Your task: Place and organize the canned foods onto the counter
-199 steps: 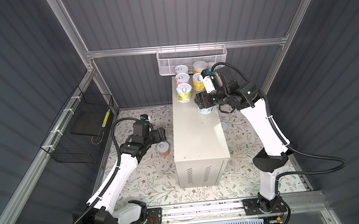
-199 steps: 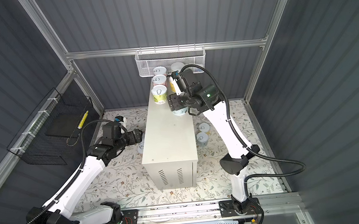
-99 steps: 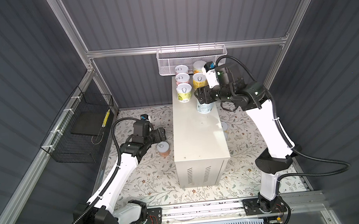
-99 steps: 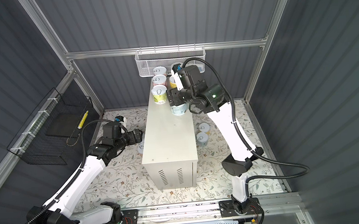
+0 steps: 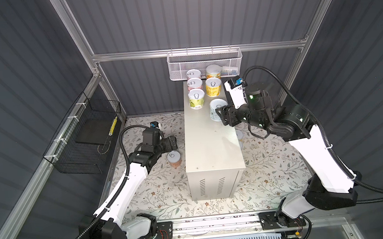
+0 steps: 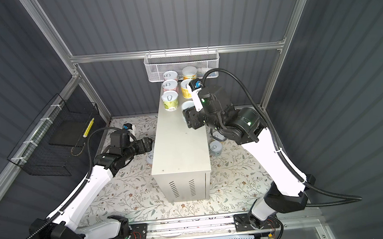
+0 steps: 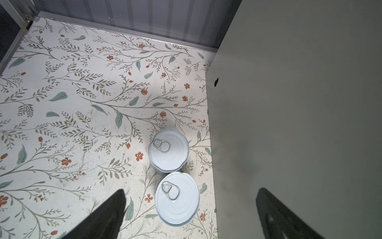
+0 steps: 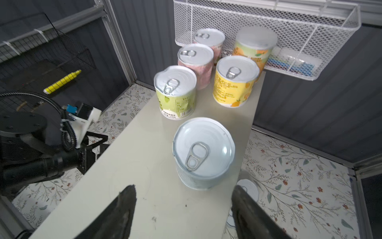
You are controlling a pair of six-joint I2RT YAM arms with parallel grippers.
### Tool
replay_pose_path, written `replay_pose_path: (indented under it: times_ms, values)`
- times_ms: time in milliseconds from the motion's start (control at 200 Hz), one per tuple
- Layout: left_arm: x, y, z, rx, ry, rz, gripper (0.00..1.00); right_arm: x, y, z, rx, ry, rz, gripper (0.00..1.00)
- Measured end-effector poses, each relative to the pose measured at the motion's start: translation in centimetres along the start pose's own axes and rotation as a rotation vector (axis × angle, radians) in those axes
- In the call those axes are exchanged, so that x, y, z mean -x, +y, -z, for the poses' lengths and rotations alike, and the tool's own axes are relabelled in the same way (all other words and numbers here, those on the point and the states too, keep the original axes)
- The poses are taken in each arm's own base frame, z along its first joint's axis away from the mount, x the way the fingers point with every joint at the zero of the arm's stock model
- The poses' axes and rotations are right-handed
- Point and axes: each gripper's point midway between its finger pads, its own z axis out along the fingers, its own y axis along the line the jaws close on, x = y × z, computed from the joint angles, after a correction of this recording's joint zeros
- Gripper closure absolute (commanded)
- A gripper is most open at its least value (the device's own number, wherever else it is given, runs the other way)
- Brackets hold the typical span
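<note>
— Right gripper (image 8: 184, 194) is spread wide and pinches nothing. The short pale-blue can with a silver pull-tab lid (image 8: 203, 153) stands upright just beyond my fingertips, on the flat cream-white metal box surface (image 8: 134, 165), near its edge.

— What's behind it?

— The green-labelled can (image 8: 175, 93) and the yellow-labelled can (image 8: 235, 82), then more cans back toward the white wire mesh basket (image 8: 268, 31).

— And your left?

— Left gripper (image 7: 190, 196) is spread too, and empty. It hangs over the nearer white-lidded can (image 7: 177, 198) and the farther white-lidded can (image 7: 168, 150), which stand just beside each other on the floral-patterned floor (image 7: 72, 103), close to the box wall.

— How will they handle?

— I judge them stiff-walled, with some weight if they're full, and the smooth labels could slip. I'd close across the round side at mid-height, square to it, never on the tab or rim. The box wall leaves little room for a finger on that side.
</note>
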Motion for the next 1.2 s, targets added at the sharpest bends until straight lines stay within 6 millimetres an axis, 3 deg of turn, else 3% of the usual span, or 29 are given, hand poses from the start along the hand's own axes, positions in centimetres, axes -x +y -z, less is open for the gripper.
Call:
replay_pose_path:
  times_ms: [145,250,570,1201]
  values:
    - [0.1,0.0,0.0,-0.001,-0.004,0.000,0.01,-3.6,-0.4,-1.5,-0.027,0.063,0.004,0.29]
    - [0.1,0.0,0.0,-0.001,-0.004,0.000,0.01,-4.6,-0.7,-2.4,-0.055,0.075,0.010,0.29]
    - [0.2,0.0,0.0,0.001,-0.007,0.000,0.02,-3.4,-2.7,-4.5,-0.122,0.018,-0.028,0.28]
    - [-0.2,0.3,-0.7,0.016,0.009,-0.001,0.02,-2.9,-4.6,-10.1,-0.093,-0.007,-0.096,0.30]
